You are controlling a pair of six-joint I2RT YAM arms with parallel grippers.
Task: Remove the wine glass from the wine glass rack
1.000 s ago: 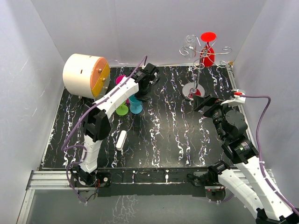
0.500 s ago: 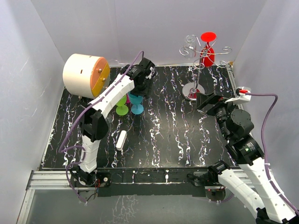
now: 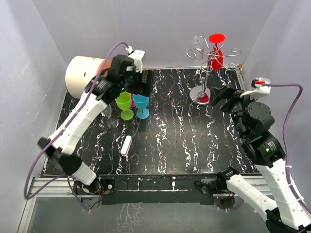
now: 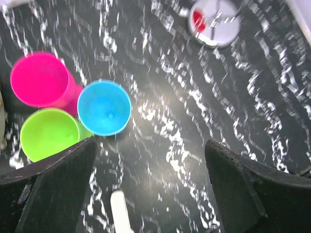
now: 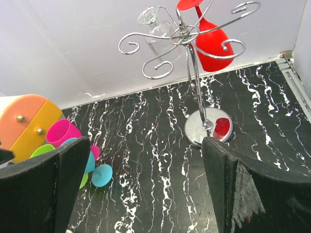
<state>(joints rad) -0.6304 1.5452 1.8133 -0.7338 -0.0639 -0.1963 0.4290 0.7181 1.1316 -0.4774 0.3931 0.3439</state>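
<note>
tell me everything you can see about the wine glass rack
The wine glass rack is shiny silver wire: a round mirror-like base, a thin upright pole and curled scroll arms on top. It stands upright at the far right of the black marbled table, near the back wall. A red wine glass hangs upside down from its arms; a clear glass seems to hang beside it.
</note>
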